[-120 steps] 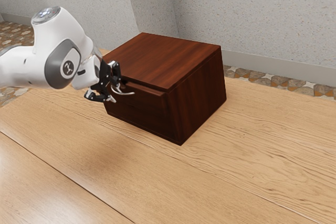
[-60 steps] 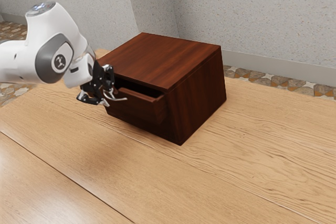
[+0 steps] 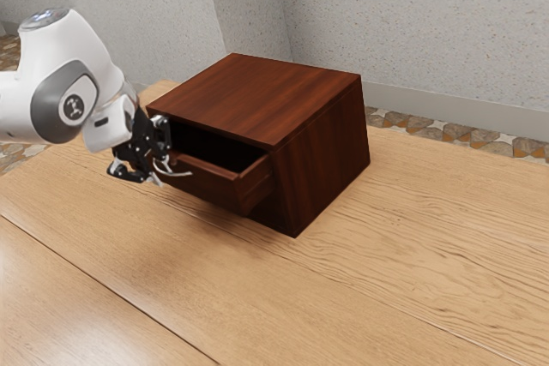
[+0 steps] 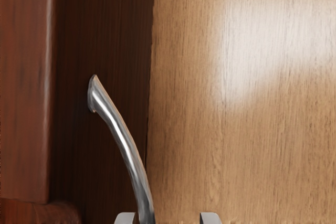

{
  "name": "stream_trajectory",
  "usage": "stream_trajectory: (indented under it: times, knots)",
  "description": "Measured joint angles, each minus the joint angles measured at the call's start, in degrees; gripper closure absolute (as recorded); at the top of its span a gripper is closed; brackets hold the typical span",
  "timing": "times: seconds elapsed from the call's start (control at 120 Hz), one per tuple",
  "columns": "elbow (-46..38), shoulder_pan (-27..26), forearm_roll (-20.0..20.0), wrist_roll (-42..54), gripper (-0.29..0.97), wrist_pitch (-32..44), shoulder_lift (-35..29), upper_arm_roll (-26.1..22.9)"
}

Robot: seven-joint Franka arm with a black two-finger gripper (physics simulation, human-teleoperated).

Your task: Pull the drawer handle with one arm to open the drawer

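The arm (image 3: 60,92) comes in from the exterior view's left, low over the desk (image 3: 386,263), and its tool (image 3: 153,163) sits at the front of the drawer (image 3: 225,188). The drawer stands partly out of the dark wooden cabinet (image 3: 266,96), with a shadowed gap open above its front panel and under the cabinet's top. The cabinet rests on the desk near the back edge, turned at an angle, so the drawer faces the exterior view's left and the arm. The thin curved metal handle (image 3: 174,172) projects from the drawer front, and the tool is hooked round it. In the wrist view the handle (image 4: 122,140) curves away from the dark drawer face and runs down between two pale fingertips (image 4: 126,217). It lies right against one of them, while the other stands well off to its far side with bare desk (image 4: 236,103) showing in the gap. So the tool's fingers are apart, with the handle caught between them and resting on one side, not clamped from both. Behind the desk a speckled grey wall (image 3: 412,15) rises with a corner in it, and a strip of patterned floor (image 3: 480,139) shows along its foot.
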Motion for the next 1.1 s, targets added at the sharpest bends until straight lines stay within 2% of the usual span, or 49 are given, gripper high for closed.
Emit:
stream_trajectory:
  times: [0.733,1.017,1.1]
  knots:
    - [-10.19,-0.66,4.82,-3.31,0.62,-0.07,-10.96,-0.05]
    - [-14.29,-0.37,6.24,-4.52,0.70,0.27,-16.02,-0.04]
    - [-15.82,-1.21,6.95,-4.94,0.66,0.11,-17.24,-0.02]
